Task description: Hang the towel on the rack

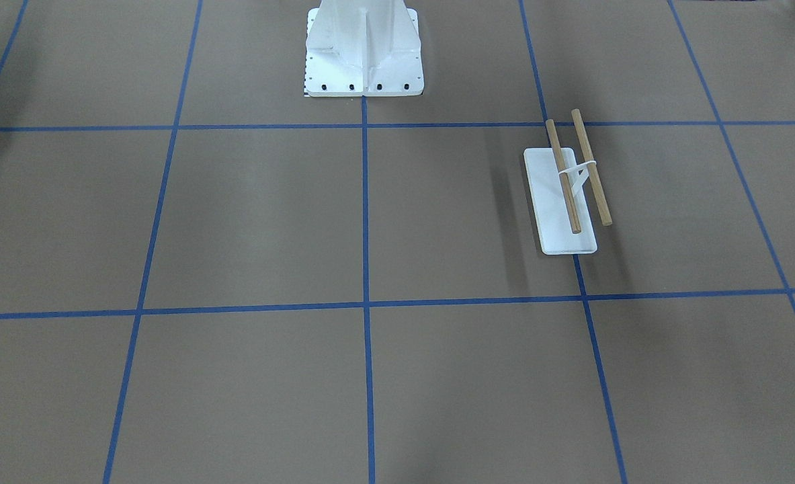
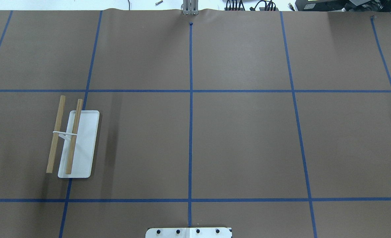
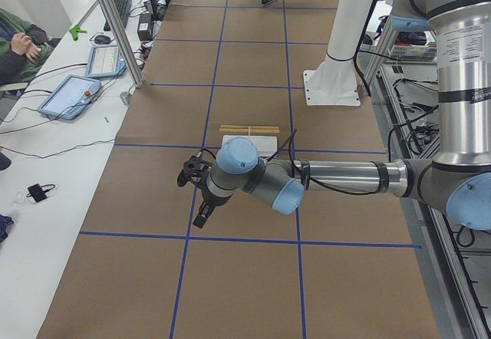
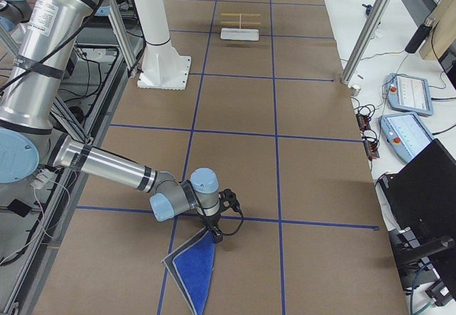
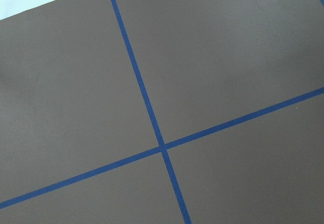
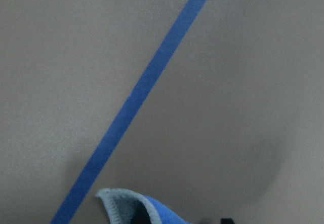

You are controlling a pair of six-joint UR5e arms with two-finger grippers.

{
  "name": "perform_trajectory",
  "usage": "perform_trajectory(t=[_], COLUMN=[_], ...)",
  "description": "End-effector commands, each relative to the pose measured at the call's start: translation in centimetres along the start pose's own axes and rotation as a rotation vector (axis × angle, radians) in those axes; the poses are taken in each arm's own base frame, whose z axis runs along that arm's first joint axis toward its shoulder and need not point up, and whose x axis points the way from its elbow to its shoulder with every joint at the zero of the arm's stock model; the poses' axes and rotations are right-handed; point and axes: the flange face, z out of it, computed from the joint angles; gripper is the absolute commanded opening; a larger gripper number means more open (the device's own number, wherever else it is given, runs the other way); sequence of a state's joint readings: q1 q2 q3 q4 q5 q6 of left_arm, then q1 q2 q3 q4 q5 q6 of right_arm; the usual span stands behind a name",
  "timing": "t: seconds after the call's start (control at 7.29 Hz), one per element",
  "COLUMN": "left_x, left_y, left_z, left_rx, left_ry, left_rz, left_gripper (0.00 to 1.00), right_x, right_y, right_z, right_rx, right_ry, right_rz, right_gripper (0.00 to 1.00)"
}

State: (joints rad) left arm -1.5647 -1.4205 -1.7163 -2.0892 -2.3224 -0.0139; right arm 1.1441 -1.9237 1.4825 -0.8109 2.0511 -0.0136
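The rack [image 2: 70, 138] stands on the brown table with a white base and two wooden dowels, bare; it also shows in the front view [image 1: 575, 176] and both side views [image 3: 250, 132] [image 4: 241, 24]. The blue towel [image 4: 191, 265] lies at the table's far right end, one corner lifted at my right gripper [image 4: 214, 235]; I cannot tell if that gripper is shut. A curled towel corner [image 6: 136, 209] shows in the right wrist view. My left gripper [image 3: 201, 216] hangs high over the table near the rack, with nothing seen in it; I cannot tell whether it is open or shut.
The white robot pedestal [image 1: 363, 54] is bolted at mid-table. Blue tape lines [image 2: 190, 99] grid the brown surface. Tablets [image 4: 406, 90] and cables lie on side tables. A metal post [image 3: 115, 24] stands at the table edge. An operator [image 3: 15, 44] sits at the left.
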Motion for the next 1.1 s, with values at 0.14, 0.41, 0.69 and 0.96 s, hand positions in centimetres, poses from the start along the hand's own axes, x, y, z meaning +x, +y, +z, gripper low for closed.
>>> perform_trajectory(t=[0.14,0.41,0.69,0.96], left_x=[-0.2,-0.2,-0.1,0.1], left_y=[0.2,0.2,0.0,-0.5], left_z=[0.2,0.2,0.2,-0.1], left_rx=[-0.004,-0.004,-0.002,0.008], left_ry=[0.0,0.0,0.0,0.002], left_rz=[-0.004,-0.005,-0.003,0.008], left_gripper=[0.99,0.99,0.99,0.99], right_x=[-0.1,-1.0,-1.6,-2.2], right_y=[-0.4,-1.6,-3.6,-11.4], right_z=[-0.2,-1.4,-4.2,-7.5], right_rx=[0.008,0.038,0.105,0.226], right_ry=[0.0,-0.032,-0.096,-0.165], right_rz=[-0.004,-0.017,-0.026,-0.078], right_gripper=[0.0,0.0,0.0,0.0])
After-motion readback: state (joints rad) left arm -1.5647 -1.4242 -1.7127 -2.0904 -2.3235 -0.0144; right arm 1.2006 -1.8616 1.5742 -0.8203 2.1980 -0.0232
